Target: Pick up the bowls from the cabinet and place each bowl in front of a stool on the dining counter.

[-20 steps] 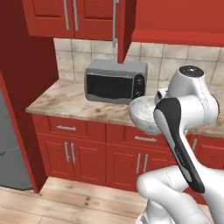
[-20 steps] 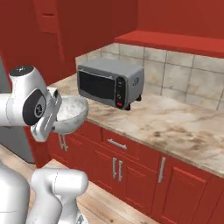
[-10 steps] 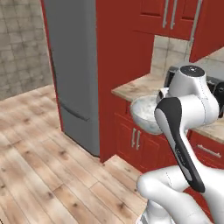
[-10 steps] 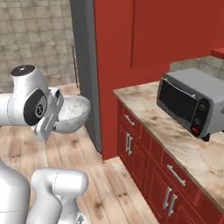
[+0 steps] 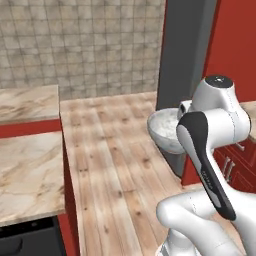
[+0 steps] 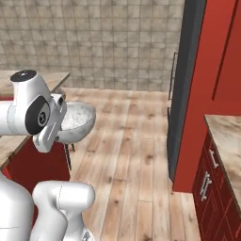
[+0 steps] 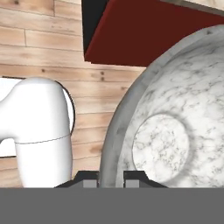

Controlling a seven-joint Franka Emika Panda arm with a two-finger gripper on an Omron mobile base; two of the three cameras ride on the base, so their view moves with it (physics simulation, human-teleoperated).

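— Bowl status?
— I see the grey-white marbled bowl [image 7: 175, 127] held up in the air over the wooden floor [image 5: 115, 165], its rim pinched between the gripper [image 7: 111, 177] fingers.
— Surroundings?
— Marble dining counter [image 5: 25, 170] at my left, grey fridge [image 6: 181, 84] and red cabinets [image 6: 212, 66] at my right.

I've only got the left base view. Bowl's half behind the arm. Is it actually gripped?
Observer: Yes. In the hand view the gripper is shut on the marbled bowl, one tip on each side of its rim.
Operator: Anything inside the bowl?
Observer: No, the hand view shows it empty down to its flat round bottom.
Operator: What's on the arm's far side?
Observer: The right base view shows a red drawer unit with silver handles under a marble top, past the tall red panel.
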